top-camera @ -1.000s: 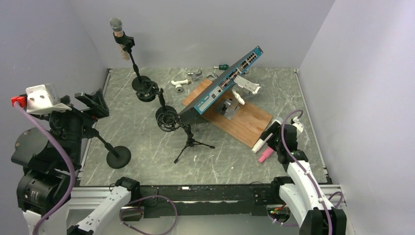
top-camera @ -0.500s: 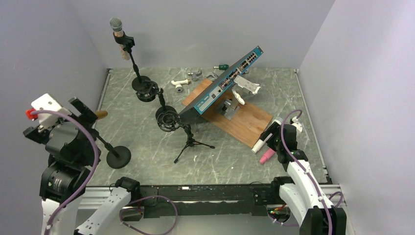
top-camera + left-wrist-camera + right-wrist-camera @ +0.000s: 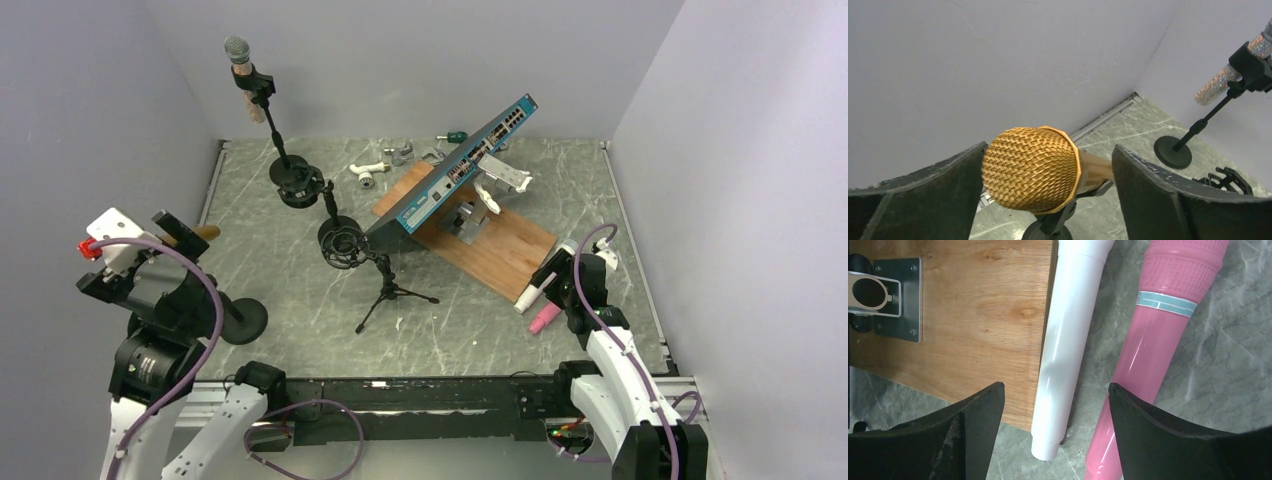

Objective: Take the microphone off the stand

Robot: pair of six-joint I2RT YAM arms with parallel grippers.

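Observation:
A gold mesh-headed microphone [image 3: 1030, 170] sits in the clip of a short black stand [image 3: 240, 318] at the table's left side. Its tan handle [image 3: 206, 232] shows in the top view. My left gripper [image 3: 1048, 147] is open, with one finger on each side of the mic head and a small gap to each. In the top view the left gripper [image 3: 174, 236] is at the mic's head end. My right gripper [image 3: 1054, 390] is open and empty, low over a white microphone [image 3: 1068, 345] and a pink microphone [image 3: 1153, 350] lying on the table.
A silver glitter microphone [image 3: 238, 52] stands on a tall stand [image 3: 295, 178] at the back left. A shock mount [image 3: 342, 243] on a tripod stands mid-table. A blue network switch [image 3: 460, 165] leans on a wooden board [image 3: 500, 250]. The left wall is close behind my left arm.
My left arm has shifted right and lower in the top view, with its gripper still at the gold microphone. The right arm has not moved.

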